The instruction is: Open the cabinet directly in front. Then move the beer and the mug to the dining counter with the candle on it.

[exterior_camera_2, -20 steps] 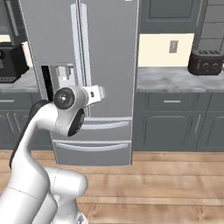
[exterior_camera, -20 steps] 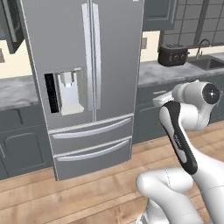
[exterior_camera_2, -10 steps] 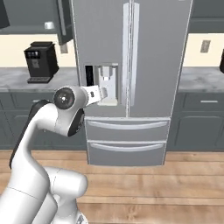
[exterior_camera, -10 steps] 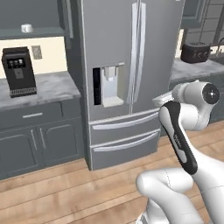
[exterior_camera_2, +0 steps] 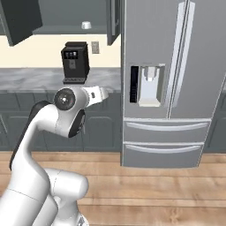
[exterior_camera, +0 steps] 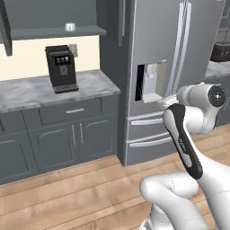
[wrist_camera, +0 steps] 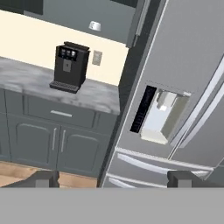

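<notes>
The dark grey wall cabinet (exterior_camera: 54, 13) stands open above the worktop, its doors swung out (exterior_camera_2: 20, 17) to either side. On its grey shelf (exterior_camera_2: 70, 30) sits a small pale mug (exterior_camera: 69, 27), also seen from the right base (exterior_camera_2: 86, 25) and from the hand (wrist_camera: 95, 26). My gripper (wrist_camera: 113, 180) is open and empty, its fingertips (wrist_camera: 41, 178) far apart. It hangs at mid height in front of the fridge, well below and to the right of the cabinet (exterior_camera: 170, 101). The beer, candle and dining counter are out of view.
A black coffee machine (exterior_camera: 61, 68) stands on the narrow marble worktop (exterior_camera: 40, 90) under the cabinet. Dark grey base cabinets (exterior_camera: 67, 139) run below it. A tall steel fridge (exterior_camera: 170, 67) with a dispenser (exterior_camera_2: 148, 86) rises on the right. The floor is wood.
The whole picture has slid to the right, so the base has moved. The fridge went from the centre to the right, and the coffee machine and open cabinet came into view. The arm's pose is unchanged.
</notes>
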Robot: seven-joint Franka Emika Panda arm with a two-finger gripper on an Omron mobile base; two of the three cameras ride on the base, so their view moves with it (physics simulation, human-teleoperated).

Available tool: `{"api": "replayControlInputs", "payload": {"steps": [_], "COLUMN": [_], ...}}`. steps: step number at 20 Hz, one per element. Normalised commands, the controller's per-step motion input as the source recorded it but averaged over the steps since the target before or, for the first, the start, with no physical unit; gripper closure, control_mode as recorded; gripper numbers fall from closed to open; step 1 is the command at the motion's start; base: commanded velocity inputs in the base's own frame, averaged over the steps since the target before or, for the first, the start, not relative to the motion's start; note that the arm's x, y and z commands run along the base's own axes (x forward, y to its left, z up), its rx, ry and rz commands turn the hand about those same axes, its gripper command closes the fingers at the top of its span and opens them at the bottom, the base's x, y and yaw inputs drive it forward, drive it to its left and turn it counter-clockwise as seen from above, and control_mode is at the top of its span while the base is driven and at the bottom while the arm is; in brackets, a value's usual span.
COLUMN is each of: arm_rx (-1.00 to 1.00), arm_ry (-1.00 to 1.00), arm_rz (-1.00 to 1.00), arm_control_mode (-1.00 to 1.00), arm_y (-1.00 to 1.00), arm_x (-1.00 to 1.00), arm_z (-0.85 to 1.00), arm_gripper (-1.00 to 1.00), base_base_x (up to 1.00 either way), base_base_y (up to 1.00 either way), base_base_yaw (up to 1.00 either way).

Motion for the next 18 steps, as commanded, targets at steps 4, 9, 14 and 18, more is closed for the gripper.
{"api": "replayControlInputs", "payload": {"steps": [4,9,14,18], "arm_rx": [0.00,0.00,0.00,0.00], "arm_ry": [0.00,0.00,0.00,0.00], "arm_rz": [0.00,0.00,0.00,0.00], "arm_control_mode": [1.00,1.00,1.00,1.00], "arm_y": [0.00,0.00,0.00,0.00], "arm_x": [0.00,0.00,0.00,0.00], "arm_z": [0.00,0.00,0.00,0.00], "arm_gripper": [-1.00,-1.00,-1.00,-1.00], "base_base_x": [-0.01,0.14,0.17,1.00], "base_base_y": [1.00,1.00,0.14,0.11], "base_base_yaw": [-0.01,-0.03,-0.03,0.00]}}
